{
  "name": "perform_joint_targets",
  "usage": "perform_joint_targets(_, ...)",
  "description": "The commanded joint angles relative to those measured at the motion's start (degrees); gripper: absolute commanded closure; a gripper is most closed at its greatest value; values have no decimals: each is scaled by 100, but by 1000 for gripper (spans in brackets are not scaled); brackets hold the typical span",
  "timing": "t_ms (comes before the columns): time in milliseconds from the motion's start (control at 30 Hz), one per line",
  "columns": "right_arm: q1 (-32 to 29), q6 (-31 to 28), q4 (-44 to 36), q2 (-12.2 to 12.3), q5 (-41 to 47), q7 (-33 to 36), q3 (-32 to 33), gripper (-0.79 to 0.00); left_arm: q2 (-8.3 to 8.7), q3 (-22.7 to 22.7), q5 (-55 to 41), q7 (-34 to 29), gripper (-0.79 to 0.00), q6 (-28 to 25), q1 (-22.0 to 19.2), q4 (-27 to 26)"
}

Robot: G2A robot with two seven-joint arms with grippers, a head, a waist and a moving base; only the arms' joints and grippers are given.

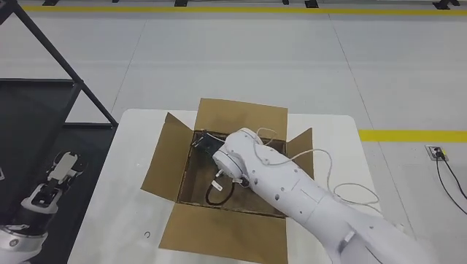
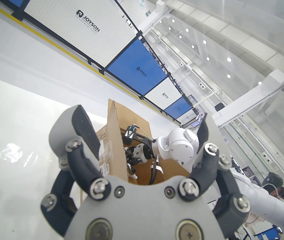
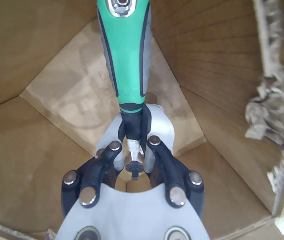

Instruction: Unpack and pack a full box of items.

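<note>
An open cardboard box stands on the white table with its flaps spread outward. My right arm reaches down into it, and the right gripper is near the box's far left corner. In the right wrist view this gripper is shut on the black neck of a green and grey handled tool, which has a chrome fork at its far end and hangs above the bare brown box floor. My left gripper is open and holds nothing, beyond the table's left edge; its pads are spread wide.
A black metal frame stands left of the table, close to my left arm. The box flap rises between my left gripper and the right arm. One box wall has a torn, crumpled edge.
</note>
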Motion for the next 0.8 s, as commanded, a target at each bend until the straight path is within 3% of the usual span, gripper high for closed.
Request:
perform_joint_targets(0,-303,163,-969,294,-341,163,288,0,-3,15,-4,48,-785,-16,58,-35)
perform_joint_targets(167,-1375,513,-3289,981,-1366,655,1312,0,-13,67,26,177,-785,-53,212,-130)
perform_joint_targets(267,-2019,744,-4520,1238,-2031,951,1867,0,-24,127,68,279,-785,-68,310,-190)
perform_joint_targets(600,-3276,1286,-7317,1532,-3735,2000,3065,0,-62,387,269,563,-785,-134,653,-437)
perform_joint_targets(700,-3853,1329,-8076,1602,-4069,2000,3570,0,-74,494,346,628,-785,-163,742,-519)
perform_joint_targets(767,-4011,1329,-8088,1614,-4139,2000,3901,0,-79,584,409,651,-785,-176,779,-575)
